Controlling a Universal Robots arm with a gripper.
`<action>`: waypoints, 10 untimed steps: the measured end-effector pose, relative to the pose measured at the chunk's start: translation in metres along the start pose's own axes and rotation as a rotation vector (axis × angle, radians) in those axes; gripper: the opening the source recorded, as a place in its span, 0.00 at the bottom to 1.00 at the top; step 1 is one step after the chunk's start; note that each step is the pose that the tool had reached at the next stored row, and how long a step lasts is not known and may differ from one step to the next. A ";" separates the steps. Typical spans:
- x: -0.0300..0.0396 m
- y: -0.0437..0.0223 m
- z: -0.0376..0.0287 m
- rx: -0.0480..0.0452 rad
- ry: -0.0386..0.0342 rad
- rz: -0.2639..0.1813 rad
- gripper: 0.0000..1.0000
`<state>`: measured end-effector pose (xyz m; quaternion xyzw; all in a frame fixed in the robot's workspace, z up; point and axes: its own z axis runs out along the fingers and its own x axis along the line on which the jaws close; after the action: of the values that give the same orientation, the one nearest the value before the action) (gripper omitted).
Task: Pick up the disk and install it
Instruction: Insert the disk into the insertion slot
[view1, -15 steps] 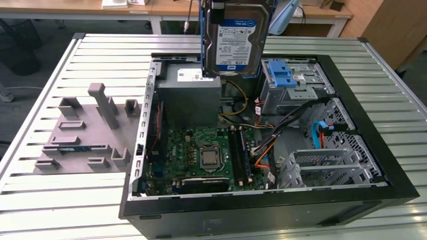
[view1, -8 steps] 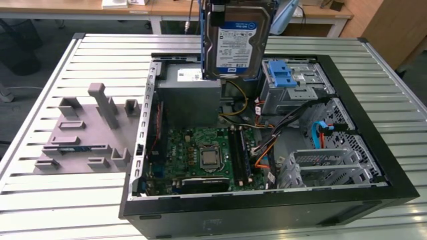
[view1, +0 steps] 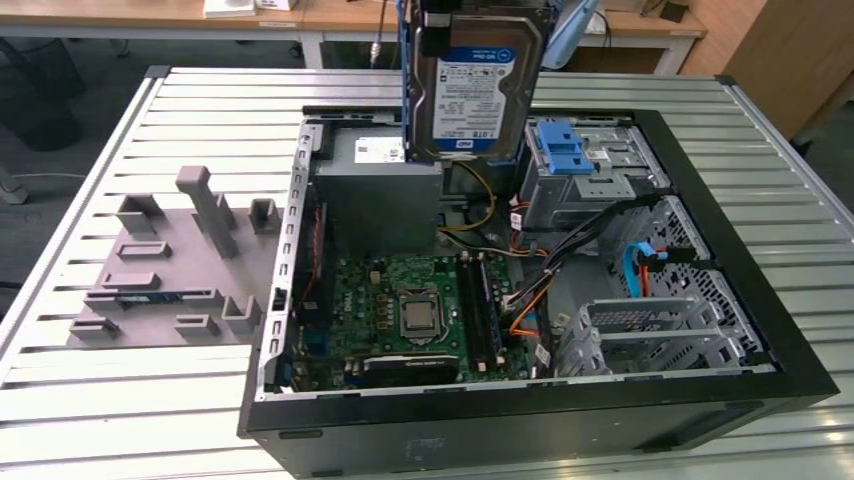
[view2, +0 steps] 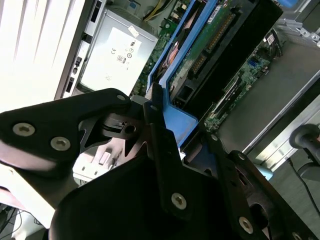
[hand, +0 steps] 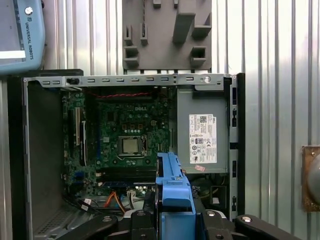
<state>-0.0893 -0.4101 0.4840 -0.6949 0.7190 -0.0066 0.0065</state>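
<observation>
The pincer (view2: 186, 134) was clamped on the disk (view1: 474, 90), holding it upright above the open computer case (view1: 534, 435), toward twelve o'clock in the exterior view. Pickup looked done, but the disk was in no bay yet.

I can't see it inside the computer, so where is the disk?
The gripper holds the disk upright; in the exterior view it hangs above the open case, just over the grey power supply.
</observation>
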 end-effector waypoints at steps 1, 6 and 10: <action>0.0004 0.0000 0.0001 0.0000 -0.0001 0.001 0.36; 0.0020 -0.0001 0.0003 0.0000 0.0005 0.022 0.36; 0.0054 -0.0002 0.0005 0.0000 0.0005 0.027 0.36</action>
<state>-0.0893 -0.4155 0.4835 -0.6854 0.7282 -0.0067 0.0063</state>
